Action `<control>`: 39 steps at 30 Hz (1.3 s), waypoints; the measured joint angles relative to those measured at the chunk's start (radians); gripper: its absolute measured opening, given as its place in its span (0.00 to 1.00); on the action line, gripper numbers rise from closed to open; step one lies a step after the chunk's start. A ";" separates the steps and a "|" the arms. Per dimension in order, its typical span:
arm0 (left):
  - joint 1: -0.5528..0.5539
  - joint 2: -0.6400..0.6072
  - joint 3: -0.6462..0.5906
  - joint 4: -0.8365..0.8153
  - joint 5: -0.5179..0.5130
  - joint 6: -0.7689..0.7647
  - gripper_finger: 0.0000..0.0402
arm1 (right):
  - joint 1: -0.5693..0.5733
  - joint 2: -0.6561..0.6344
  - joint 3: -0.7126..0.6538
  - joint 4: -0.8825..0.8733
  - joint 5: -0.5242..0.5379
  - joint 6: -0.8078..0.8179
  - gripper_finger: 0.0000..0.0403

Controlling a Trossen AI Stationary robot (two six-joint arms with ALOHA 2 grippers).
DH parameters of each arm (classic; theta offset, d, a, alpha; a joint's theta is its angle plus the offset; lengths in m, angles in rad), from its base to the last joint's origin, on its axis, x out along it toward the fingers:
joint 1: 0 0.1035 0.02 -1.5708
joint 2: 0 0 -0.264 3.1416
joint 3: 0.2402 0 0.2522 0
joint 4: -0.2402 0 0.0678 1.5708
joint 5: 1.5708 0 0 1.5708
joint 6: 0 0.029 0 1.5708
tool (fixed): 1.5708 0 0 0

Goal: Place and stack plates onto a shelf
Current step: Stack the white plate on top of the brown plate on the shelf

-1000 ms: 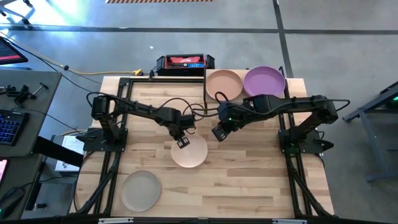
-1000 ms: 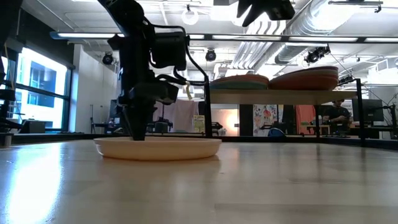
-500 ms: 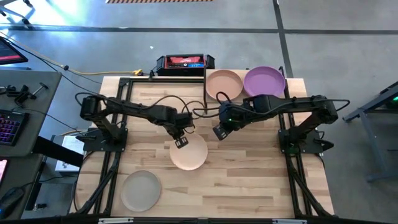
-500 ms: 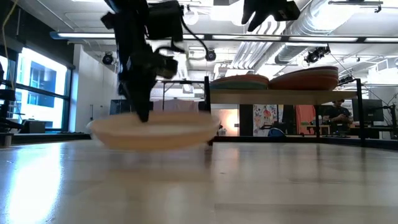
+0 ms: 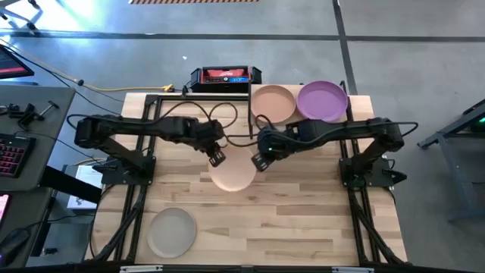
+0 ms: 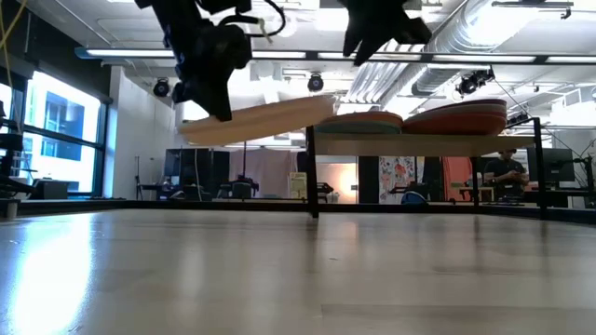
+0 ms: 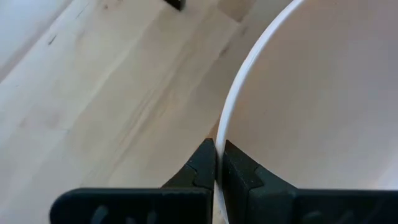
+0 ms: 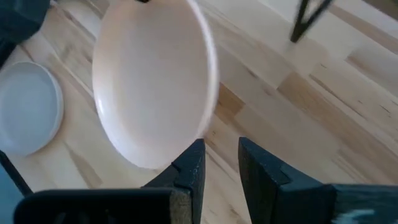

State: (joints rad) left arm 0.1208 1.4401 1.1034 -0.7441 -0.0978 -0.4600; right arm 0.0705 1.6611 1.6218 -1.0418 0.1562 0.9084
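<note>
Low view shows the peach plate (image 6: 256, 118) lifted and tilted off the counter (image 6: 298, 270); left gripper (image 7: 217, 163) fingers pinch its rim, right gripper (image 8: 217, 163) fingers stand apart, empty.

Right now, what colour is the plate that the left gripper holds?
Pale cream-pink. The plate, clamped by its rim in the left gripper, shows best in the right wrist view.

A grey concrete floor (image 5: 424, 45) surrounds the light wooden bench (image 5: 288, 220). At nine o'clock, a dark desk (image 5: 30, 114) carries a keyboard (image 5: 10, 155). Bright windows (image 6: 56, 130) and ceiling ducts (image 6: 521, 37) mark the room beyond.
</note>
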 joint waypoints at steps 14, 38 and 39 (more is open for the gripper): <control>0.005 -0.006 0.000 -0.015 -0.004 0.008 0.00 | 0.004 0.131 0.000 0.082 0.009 -0.008 0.19; 0.002 -0.006 0.000 0.013 -0.023 0.026 0.00 | 0.004 0.177 0.000 0.107 0.052 0.056 0.04; 0.002 -0.006 0.000 0.013 -0.023 0.026 0.00 | 0.004 0.177 0.000 0.104 0.052 0.056 0.02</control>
State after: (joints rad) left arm 0.1230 1.4342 1.1034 -0.7312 -0.1210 -0.4342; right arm 0.0741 1.8385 1.6218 -0.9374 0.2085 0.9643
